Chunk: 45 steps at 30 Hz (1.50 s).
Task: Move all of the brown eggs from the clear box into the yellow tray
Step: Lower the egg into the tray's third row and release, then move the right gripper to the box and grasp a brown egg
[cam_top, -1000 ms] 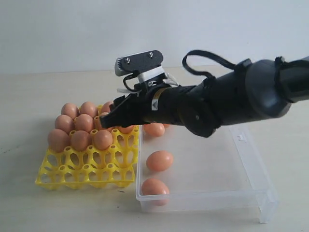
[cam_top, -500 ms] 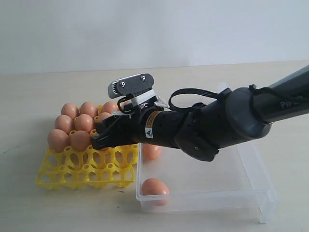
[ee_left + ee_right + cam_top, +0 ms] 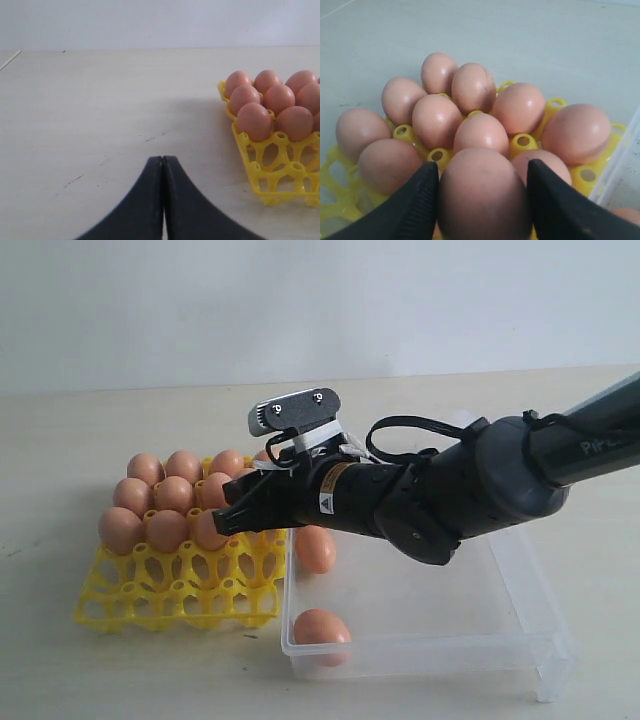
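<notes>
Right claw (image 3: 481, 175) lower, around brown egg (image 3: 480, 205).

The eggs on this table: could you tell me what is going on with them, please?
The right pincer grips a brown egg at the yellow tray, whose far rows are filled already. Two more eggs show in the clear box. The left pincer is shut, idle above the table.
</notes>
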{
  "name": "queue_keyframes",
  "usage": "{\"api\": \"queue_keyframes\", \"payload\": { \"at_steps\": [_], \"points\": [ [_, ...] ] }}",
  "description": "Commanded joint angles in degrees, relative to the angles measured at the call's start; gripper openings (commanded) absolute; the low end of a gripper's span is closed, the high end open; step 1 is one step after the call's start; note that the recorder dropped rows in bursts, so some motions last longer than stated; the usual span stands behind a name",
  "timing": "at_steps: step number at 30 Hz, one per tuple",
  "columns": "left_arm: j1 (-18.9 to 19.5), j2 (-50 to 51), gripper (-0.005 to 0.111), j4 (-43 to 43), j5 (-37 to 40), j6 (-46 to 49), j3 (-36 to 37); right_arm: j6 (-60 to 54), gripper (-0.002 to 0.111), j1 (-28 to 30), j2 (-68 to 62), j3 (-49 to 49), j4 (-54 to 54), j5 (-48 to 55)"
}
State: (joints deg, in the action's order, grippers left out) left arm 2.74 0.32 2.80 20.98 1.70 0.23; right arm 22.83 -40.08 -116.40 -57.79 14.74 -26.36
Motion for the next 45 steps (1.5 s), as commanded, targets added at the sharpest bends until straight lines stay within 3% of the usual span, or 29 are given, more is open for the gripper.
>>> {"api": "queue_keyframes", "payload": {
  "at_steps": [1,5,10,16,25,33,39,45],
  "points": [
    [-0.5,-0.3,0.000,0.3,-0.7,-0.1,-0.2,0.7,0.027,0.5,-1.5,-2.4,0.8,-0.2],
    [-0.5,-0.3,0.000,0.3,-0.7,-0.1,-0.2,1.0,0.047,0.5,-2.7,-4.6,0.8,3.4],
    [-0.5,-0.3,0.000,0.3,-0.7,-0.1,-0.2,1.0,0.059,0.5,-2.7,-5.4,0.8,5.3],
    [-0.5,-0.3,0.000,0.3,-0.7,-0.1,-0.2,0.8,0.060,0.1,3.6,-5.4,2.0,10.4],
    [-0.5,-0.3,0.000,0.3,-0.7,-0.1,-0.2,-0.8,0.059,1.6,16.7,-5.4,-0.1,29.1],
    [-0.5,-0.3,0.000,0.3,-0.7,-0.1,-0.2,-2.3,0.059,9.8,14.2,-7.6,-2.7,38.4],
    [-0.5,-0.3,0.000,0.3,-0.7,-0.1,-0.2,-16.3,0.059,11.3,7.9,-17.3,-8.4,51.6],
    [-0.5,-0.3,0.000,0.3,-0.7,-0.1,-0.2,-25.7,0.059,11.3,0.7,-26.2,-17.8,56.0]
  ]
}}
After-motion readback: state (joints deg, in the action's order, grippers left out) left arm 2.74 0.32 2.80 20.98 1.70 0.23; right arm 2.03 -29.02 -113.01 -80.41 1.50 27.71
